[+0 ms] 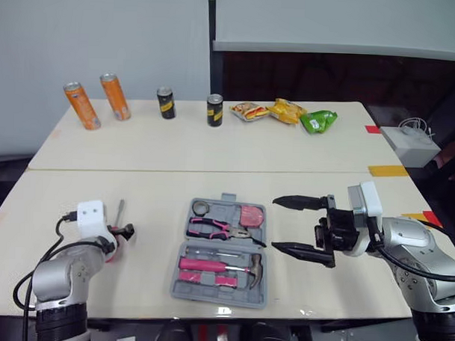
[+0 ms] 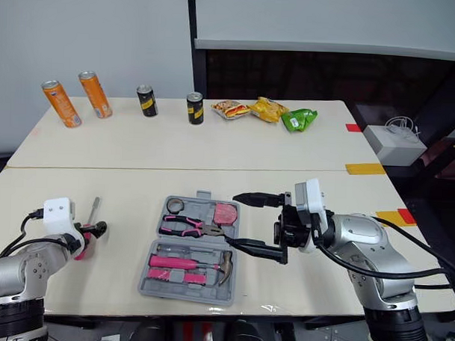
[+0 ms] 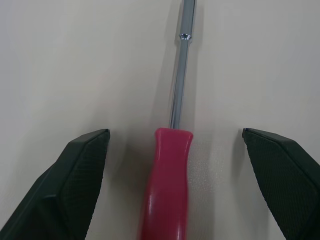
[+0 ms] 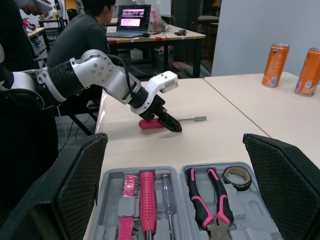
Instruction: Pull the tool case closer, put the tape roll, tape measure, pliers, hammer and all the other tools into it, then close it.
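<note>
Left hand (image 3: 175,134) lies open on the bench (image 1: 155,202), its fingers (image 3: 75,180) either side of the screwdriver's (image 3: 167,190) red handle. The tool's long axis runs near to far, shaft pointing away. Further right, the open tool case (image 1: 180,282) at centre holds tape roll (image 1: 201,208), pliers (image 1: 214,228), tape measure (image 1: 250,215) and hammer (image 1: 231,266). Right hand (image 1: 275,224) gapes empty just beside it.
</note>
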Robot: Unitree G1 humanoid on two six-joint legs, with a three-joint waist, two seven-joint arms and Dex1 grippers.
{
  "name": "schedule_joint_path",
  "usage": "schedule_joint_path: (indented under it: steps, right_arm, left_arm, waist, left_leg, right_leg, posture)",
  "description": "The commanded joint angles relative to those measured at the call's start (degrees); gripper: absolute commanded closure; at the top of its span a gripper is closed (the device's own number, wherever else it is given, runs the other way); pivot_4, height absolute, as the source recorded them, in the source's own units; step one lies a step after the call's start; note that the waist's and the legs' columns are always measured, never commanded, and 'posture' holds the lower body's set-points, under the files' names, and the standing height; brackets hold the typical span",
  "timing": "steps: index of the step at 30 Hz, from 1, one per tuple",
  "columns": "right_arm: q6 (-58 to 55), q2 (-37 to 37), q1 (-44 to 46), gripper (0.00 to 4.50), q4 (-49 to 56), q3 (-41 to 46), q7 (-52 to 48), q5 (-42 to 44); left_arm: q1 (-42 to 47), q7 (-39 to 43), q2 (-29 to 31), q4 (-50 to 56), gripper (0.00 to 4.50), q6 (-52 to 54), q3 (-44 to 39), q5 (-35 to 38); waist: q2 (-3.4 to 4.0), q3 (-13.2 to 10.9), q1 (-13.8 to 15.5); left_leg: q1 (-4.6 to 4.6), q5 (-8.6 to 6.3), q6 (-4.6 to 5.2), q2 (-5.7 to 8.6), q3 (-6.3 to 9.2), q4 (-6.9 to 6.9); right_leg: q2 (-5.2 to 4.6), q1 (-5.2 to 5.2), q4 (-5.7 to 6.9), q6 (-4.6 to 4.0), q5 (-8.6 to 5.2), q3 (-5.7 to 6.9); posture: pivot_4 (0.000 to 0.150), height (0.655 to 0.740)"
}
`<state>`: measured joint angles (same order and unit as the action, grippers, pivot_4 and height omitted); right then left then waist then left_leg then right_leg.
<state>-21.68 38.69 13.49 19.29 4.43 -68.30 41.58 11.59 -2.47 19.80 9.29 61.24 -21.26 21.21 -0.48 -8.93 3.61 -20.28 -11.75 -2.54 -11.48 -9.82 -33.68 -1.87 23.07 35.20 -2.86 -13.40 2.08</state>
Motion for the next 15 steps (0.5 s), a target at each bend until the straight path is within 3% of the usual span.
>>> schedule_joint_path:
  steps: [1,12,13,15]
  right_arm:
    - [1.03,-0.31,-0.05,0.0,2.77,1.63,0.67,1.1]
    - [2.2,-0.4,-1.12,0.0,2.82,1.16,1.12,0.47]
    - [2.28,-0.44,-1.18,0.0,2.78,1.12,1.13,0.42]
    - [2.39,-0.5,-1.32,0.0,2.8,1.04,1.16,0.34]
  left_arm:
    - [0.05,0.53,-0.13,0.45,0.26,-0.5,-0.37,-0.69]
    - [-1.02,2.1,-0.55,-0.05,3.8,-1.37,-0.92,-1.07]
    - [-1.09,2.28,-0.55,-0.02,4.03,-1.51,-0.97,-1.09]
    - [-1.26,2.59,-0.51,0.12,4.02,-1.67,-1.12,-1.1]
  waist:
    - [0.0,0.0,0.01]
    - [0.01,0.0,0.09]
    - [0.01,0.0,0.09]
    - [0.02,0.0,0.08]
  left_leg:
    - [0.0,0.0,0.0,0.0,0.0,0.0]
    - [0.0,0.0,0.0,0.01,0.0,0.01]
    - [0.0,0.0,-0.01,0.01,0.0,0.02]
    - [0.01,-0.01,-0.01,0.01,-0.01,0.02]
  right_leg:
    - [0.0,0.0,0.0,0.0,0.0,0.0]
    - [-0.01,0.0,-0.04,0.0,0.0,0.0]
    - [-0.01,0.0,-0.05,0.0,0.0,0.0]
    - [-0.01,0.0,-0.05,0.0,0.0,0.0]
  posture:
    - [0.15,0.74]
    - [0.15,0.74]
    - [0.15,0.74]
    - [0.15,0.74]
